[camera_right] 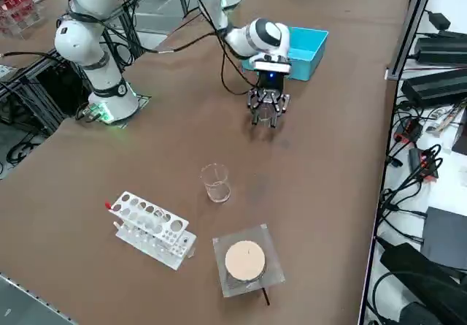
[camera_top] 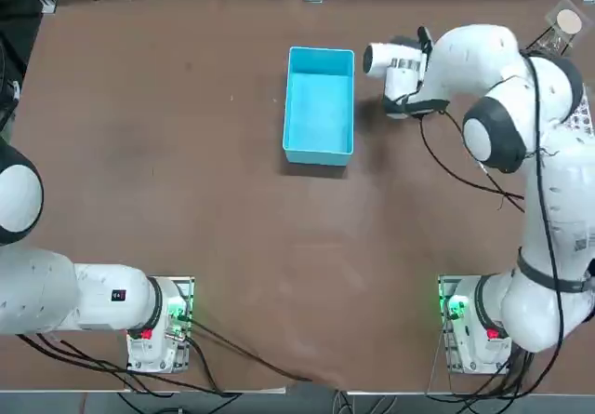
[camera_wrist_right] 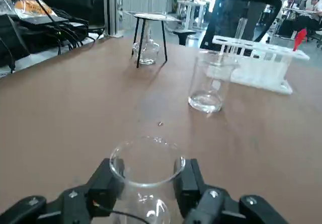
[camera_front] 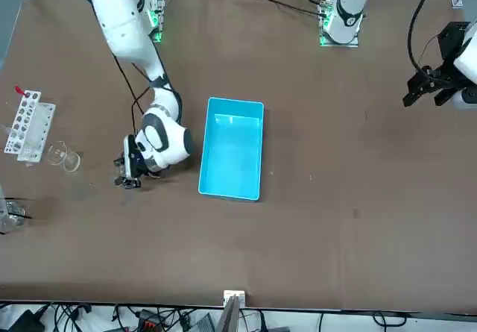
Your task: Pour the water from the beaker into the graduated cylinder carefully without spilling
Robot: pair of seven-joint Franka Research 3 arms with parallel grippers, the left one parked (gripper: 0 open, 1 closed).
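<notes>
The beaker (camera_wrist_right: 146, 176), small clear glass with a round rim, stands upright, mouth up, low over the brown surface (camera_top: 186, 181) beside the blue bin (camera_top: 321, 105), clamped between the right hand's (camera_wrist_right: 146, 191) 2 fingers (camera_wrist_right: 106, 183).

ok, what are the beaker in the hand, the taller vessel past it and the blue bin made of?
Beaker, clamped in the right hand: clear glass by the look, table showing through, bright rim. Graduated cylinder: clear too, glass or hard plastic, highlights at its base. Blue bin: opaque matte, likely moulded plastic.
</notes>
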